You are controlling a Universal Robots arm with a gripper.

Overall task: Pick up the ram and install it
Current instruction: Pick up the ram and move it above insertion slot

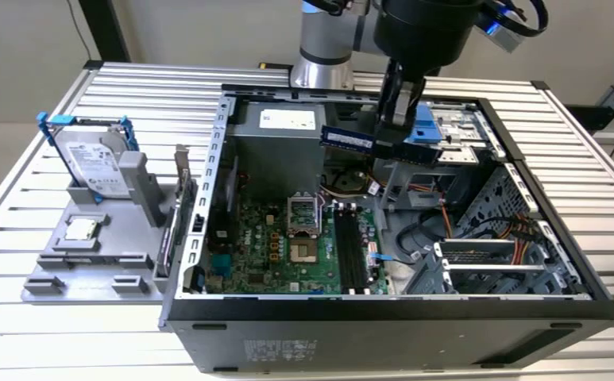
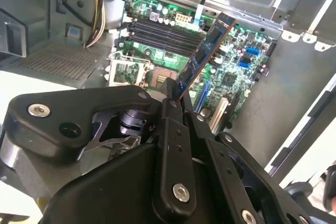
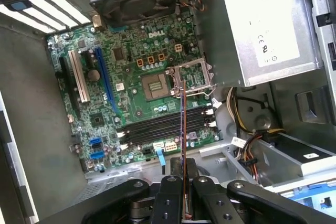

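In the exterior view, a grey fixture (image 1: 86,271) sits on the slatted table (image 1: 42,341) at the exterior view's left. It carries an upright hard drive (image 1: 93,165) in blue brackets, with a small square CPU chip (image 1: 81,229) lying flat just in front of it.

Beside the fixture, toward the exterior view's right, the computer case (image 1: 391,319) lies open. The green motherboard (image 1: 275,250) covers part of its floor. The empty CPU socket (image 1: 303,213) lies next to the black memory slots (image 1: 351,255), and the grey power supply (image 1: 275,139) occupies the far end of the case.

The gripper (image 1: 395,127) hangs over the far part of the open case. Its fingers are closed narrowly on the ram (image 1: 365,141), which is clear of the board and apart from the slots, with its long edge roughly level.

In the second wrist view, the ram (image 2: 207,51) projects from between the closed fingers of the gripper (image 2: 181,100), above the memory slots (image 2: 163,34), all of which are unoccupied.

In the first wrist view, the ram (image 3: 182,129) appears edge-on as a thin line. It rises from the gripper (image 3: 185,179) and crosses over the memory slots (image 3: 160,123) toward the CPU socket (image 3: 157,85).
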